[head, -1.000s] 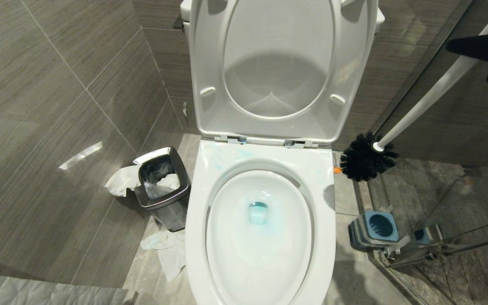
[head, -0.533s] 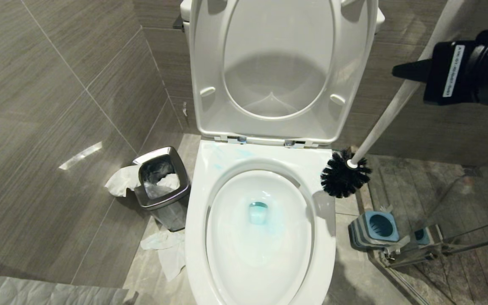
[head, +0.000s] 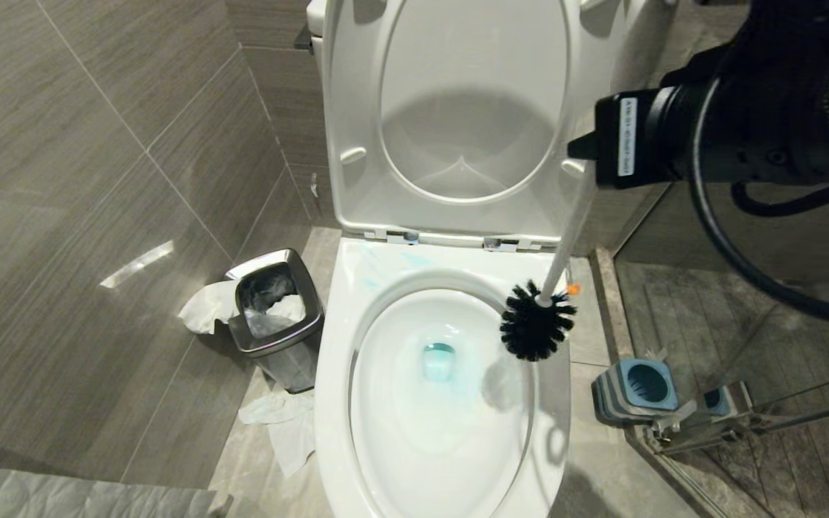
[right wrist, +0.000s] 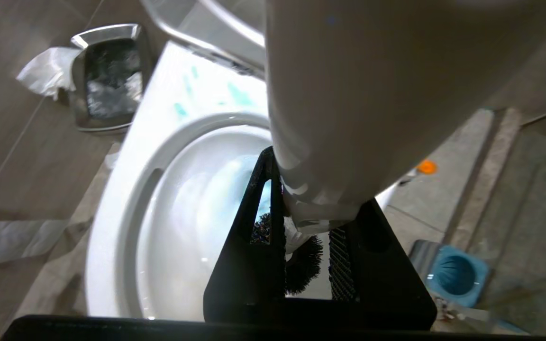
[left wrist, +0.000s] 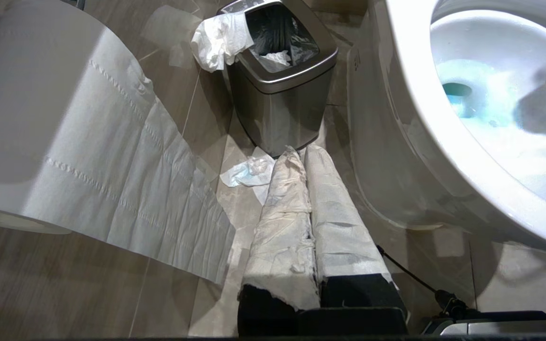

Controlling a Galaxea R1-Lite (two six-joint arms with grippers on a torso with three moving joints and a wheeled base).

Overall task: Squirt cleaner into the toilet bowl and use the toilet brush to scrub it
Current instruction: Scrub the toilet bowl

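The white toilet bowl (head: 335,345) stands open with seat and lid raised. Teal cleaner tints the water (head: 440,360) and smears the back rim (head: 386,262). My right gripper (head: 583,155) comes in from the upper right, shut on the toilet brush's white handle (head: 564,241). The dark bristle head (head: 535,329) hangs over the bowl's right rim, above the water. In the right wrist view the handle (right wrist: 349,94) sits between the black fingers of that gripper (right wrist: 318,189), with the bristles (right wrist: 304,265) below. My left gripper (left wrist: 304,154), its fingers wrapped in white, is shut and empty, low beside the bowl (left wrist: 410,118).
The blue brush holder (head: 637,388) stands on the floor right of the toilet, by a glass partition (head: 745,345). A steel waste bin (head: 274,316) with tissue sits to the left, with paper scraps (head: 285,424) on the floor. A toilet paper roll (left wrist: 40,118) hangs near the left arm.
My right arm has swung left into view, carrying the brush from beside the toilet to over the bowl's right rim. The left arm has not moved.
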